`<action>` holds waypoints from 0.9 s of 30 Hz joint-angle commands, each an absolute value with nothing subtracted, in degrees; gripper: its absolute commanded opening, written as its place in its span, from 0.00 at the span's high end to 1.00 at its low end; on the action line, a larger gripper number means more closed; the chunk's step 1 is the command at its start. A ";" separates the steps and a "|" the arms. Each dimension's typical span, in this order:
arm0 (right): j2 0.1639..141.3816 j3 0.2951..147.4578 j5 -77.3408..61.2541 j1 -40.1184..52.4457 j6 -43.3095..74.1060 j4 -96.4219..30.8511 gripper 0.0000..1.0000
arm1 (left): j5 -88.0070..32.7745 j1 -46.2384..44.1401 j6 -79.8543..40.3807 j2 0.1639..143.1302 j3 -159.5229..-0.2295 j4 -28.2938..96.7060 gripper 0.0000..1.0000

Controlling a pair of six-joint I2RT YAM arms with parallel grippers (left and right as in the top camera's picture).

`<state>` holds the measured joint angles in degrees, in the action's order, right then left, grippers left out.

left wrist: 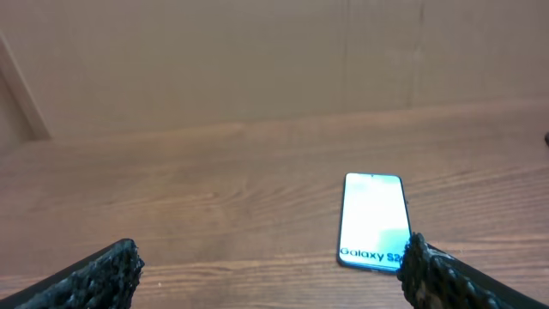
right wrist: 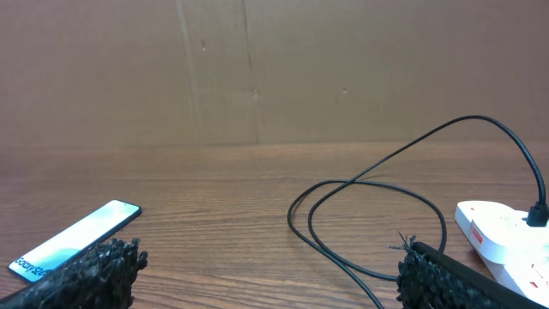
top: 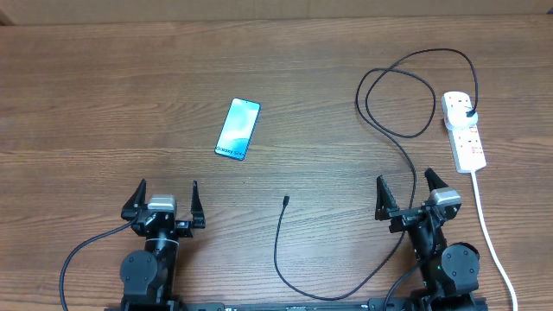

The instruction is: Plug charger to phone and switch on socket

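L jaws, R jaws both spread, empty. The charger tip (top: 286, 200) lies near-side, right of phone (top: 238, 129), cable (top: 276, 250) trailing back twd me, abt midway btwn my arms; socket (top: 464, 130) far right of phone.

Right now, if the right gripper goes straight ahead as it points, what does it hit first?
Likely the back wall: the charger cable's loop lies ahead but lower than the open right gripper; the socket sits further right.
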<state>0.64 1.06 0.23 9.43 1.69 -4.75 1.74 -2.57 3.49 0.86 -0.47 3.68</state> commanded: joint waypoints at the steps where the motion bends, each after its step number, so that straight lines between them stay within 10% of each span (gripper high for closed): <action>1: 0.14 0.38 0.08 9.74 1.63 -4.49 0.00 | 3.40 -2.15 5.23 0.51 -0.32 1.41 0.00; 27: 0.14 0.38 0.08 9.74 1.63 -4.54 0.00 | 3.36 -2.15 5.17 0.51 -0.32 4.16 0.00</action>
